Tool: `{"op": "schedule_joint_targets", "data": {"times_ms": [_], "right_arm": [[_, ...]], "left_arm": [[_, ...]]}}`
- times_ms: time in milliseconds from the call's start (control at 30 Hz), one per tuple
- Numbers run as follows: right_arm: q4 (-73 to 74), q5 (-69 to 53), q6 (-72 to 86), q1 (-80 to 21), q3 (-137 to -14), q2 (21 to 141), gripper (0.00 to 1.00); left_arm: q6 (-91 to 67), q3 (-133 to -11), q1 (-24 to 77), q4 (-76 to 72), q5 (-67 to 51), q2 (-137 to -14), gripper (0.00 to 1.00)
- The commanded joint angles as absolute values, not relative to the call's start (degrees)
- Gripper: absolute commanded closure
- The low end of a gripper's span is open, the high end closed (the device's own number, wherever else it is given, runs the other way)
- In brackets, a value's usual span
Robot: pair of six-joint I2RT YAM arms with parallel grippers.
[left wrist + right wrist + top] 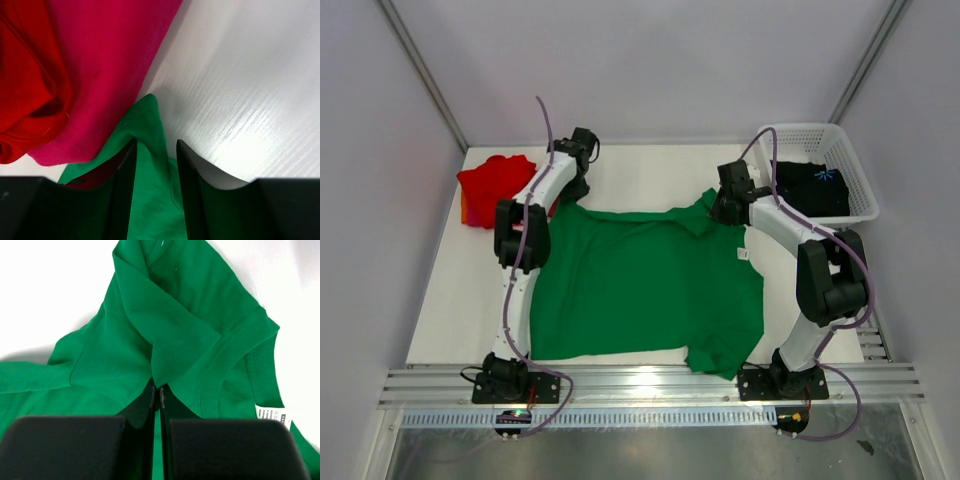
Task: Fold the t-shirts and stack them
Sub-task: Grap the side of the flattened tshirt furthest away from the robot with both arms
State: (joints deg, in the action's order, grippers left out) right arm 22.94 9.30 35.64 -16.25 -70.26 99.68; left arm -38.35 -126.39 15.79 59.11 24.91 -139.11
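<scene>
Near edge of the table (640, 170): the green t-shirt (640, 285) lies spread and mostly flat, its hem side toward the left edge and its neck side toward the right, with one sleeve rumpled at the near-right. Step in hand, as I read it: getting a two-point hold along the shirt's far edge for the first fold. The stack at the far-left already holds shirts; this one is not yet folded. Right gripper (159, 387) is clamped on a raised fold of green cloth by the far sleeve cuff, its jaws together with fabric pinched between. Left gripper (156, 145) sits at the shirt's far-left corner, jaws apart and straddling the pointed green tip. It does not look clamped. Next move calls for the left to close on that tip only, because the magenta t-shirt (100, 60) lies just beside it, then for both to lift evenly and carry the far edge toward the near edge. Far-left corner: the red t-shirt (495, 180) lies on the magenta one. Far-right corner: the black t-shirt (810, 185) sits inside the white basket (820, 130). Hard to make out: overhead, the arms cover both sets of fingertips and the magenta shirt barely shows. The left pads' contact with the cloth is unclear, and the black shirt's print is too small to read.
</scene>
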Motion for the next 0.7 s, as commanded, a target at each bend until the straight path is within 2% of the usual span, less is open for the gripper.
{"op": "schedule_joint_targets", "data": {"times_ms": [0, 133, 200, 267, 300, 333, 400, 533, 567, 633, 667], "right_arm": [[20.92, 8.97, 35.16, -16.00, -69.96, 99.58, 0.97], [20.48, 8.18, 35.07, -16.00, -69.43, 99.75, 0.97], [20.48, 8.00, 34.89, -16.00, -69.52, 99.84, 0.97], [20.48, 7.91, 34.89, -16.00, -69.35, 99.76, 0.97], [20.39, 7.91, 34.89, -16.00, -69.35, 99.84, 0.97], [20.39, 7.82, 34.89, -16.00, -69.26, 99.84, 0.97], [20.39, 7.82, 34.63, -16.00, -69.26, 99.84, 0.97], [20.39, 7.65, 34.37, -16.00, -69.52, 100.11, 0.97], [20.39, 7.65, 34.28, -16.00, -69.43, 100.19, 0.97], [20.30, 7.47, 34.36, -16.00, -69.52, 100.37, 0.97], [20.30, 7.47, 34.28, -16.00, -69.61, 100.46, 0.97]], "left_arm": [[-37.62, -129.46, 15.82, 59.76, 26.28, -138.69, 0.59], [-37.18, -131.13, 15.82, 59.85, 26.81, -138.60, 0.52], [-36.65, -131.92, 15.82, 59.94, 26.98, -138.78, 0.53], [-36.39, -132.28, 15.82, 59.85, 26.81, -138.87, 0.62], [-36.39, -132.19, 15.82, 59.94, 26.72, -138.87, 0.77], [-36.47, -131.75, 15.82, 60.12, 26.37, -138.87, 0.87], [-36.74, -130.96, 15.82, 60.12, 26.19, -138.96, 1.00], [-36.83, -129.99, 15.82, 60.12, 26.19, -138.87, 1.00], [-36.91, -130.08, 15.82, 60.20, 26.28, -138.95, 0.97], [-37.09, -130.08, 15.82, 60.38, 26.54, -138.87, 0.68], [-37.18, -130.08, 15.82, 60.47, 26.72, -138.87, 0.59]]}}
